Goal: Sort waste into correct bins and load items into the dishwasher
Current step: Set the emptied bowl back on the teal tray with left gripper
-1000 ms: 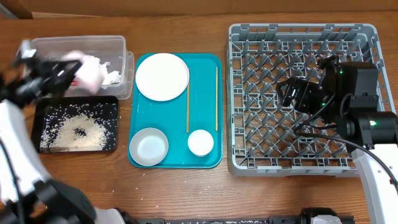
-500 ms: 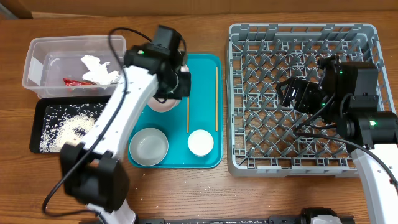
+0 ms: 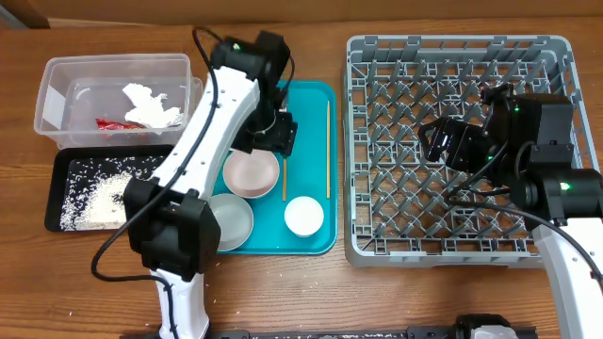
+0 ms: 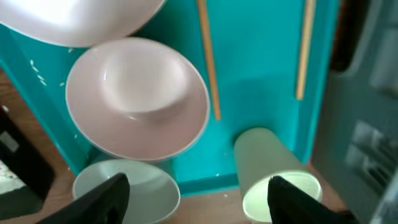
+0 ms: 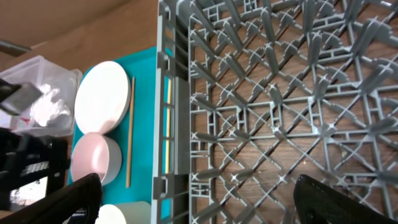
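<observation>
- The nearer bowl (image 4: 137,96) is being shown upright on the teal tray (image 3: 316,240), just below the flat plate (image 4: 81,18). The plate's edge is lying right at the bowl's rim, and whether they touch cannot be told.
- The bowl is being judged stiff, smooth, fairly light and breakable. A hold over the rim, one finger inside and one outside, is being judged safest, since a pinch across the glossy outer wall would likely slip.
- A second bowl (image 3: 229,219) and the small cup (image 3: 303,216) are being carried on the same tray. One chopstick (image 3: 285,169) is lying just beside the nearer bowl, and the other chopstick (image 3: 328,146) is lying further right.
- The left jaws are being held wide apart directly above the nearer bowl, with nothing between them.
- The right jaws are being held fully spread and empty over the grey dish rack (image 3: 452,42), which is not yet being loaded.
- The tissue (image 3: 146,104) and red wrapper (image 3: 111,123) are being contained in the clear tub (image 3: 57,94), and the rice (image 3: 108,193) in the black tray (image 3: 57,174), at the left of the counter (image 3: 283,292).
</observation>
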`<act>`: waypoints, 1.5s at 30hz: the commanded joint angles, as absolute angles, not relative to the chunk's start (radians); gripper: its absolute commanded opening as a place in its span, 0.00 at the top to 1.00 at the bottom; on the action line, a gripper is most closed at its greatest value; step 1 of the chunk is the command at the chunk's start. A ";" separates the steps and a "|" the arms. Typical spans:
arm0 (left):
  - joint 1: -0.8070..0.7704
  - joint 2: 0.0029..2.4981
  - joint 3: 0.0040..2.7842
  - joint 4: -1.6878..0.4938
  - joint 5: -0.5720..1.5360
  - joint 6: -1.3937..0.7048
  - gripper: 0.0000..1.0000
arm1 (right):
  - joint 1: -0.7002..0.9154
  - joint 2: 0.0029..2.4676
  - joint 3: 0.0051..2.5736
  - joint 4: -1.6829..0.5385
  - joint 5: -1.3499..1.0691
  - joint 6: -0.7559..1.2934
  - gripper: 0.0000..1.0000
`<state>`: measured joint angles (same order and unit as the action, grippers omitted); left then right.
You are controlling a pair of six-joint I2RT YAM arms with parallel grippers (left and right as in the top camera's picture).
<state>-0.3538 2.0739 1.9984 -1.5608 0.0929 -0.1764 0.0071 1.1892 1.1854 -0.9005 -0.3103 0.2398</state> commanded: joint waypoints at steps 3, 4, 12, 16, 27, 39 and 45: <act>-0.377 2.068 2.014 -1.671 0.219 0.051 0.29 | 0.004 1.192 1.199 -0.888 -0.316 0.243 0.00; -0.392 2.068 2.005 -1.673 0.230 0.069 0.29 | 0.004 1.192 1.199 -0.889 -0.316 0.243 0.00; -0.521 2.068 1.785 -1.580 0.165 0.041 0.33 | 0.004 1.192 1.199 -0.889 -0.316 0.243 0.00; -0.532 2.068 1.715 -1.520 0.161 0.018 0.47 | 0.004 1.196 1.199 -0.889 -0.316 0.243 0.00; -0.540 2.068 1.652 -1.441 0.075 -0.118 0.96 | 0.004 1.229 1.199 -0.892 -0.337 0.265 0.00; -0.140 2.065 2.122 -1.548 1.254 0.199 0.96 | 0.057 1.357 1.199 -0.532 -1.013 0.266 0.02; -0.046 2.065 2.122 -1.602 1.460 0.199 0.96 | 0.178 1.485 1.199 -0.083 -1.155 0.462 0.04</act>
<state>-0.0505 2.0762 2.1056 -1.5887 1.3308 0.1654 0.1402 1.4593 1.1820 -0.1535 -1.0901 0.3645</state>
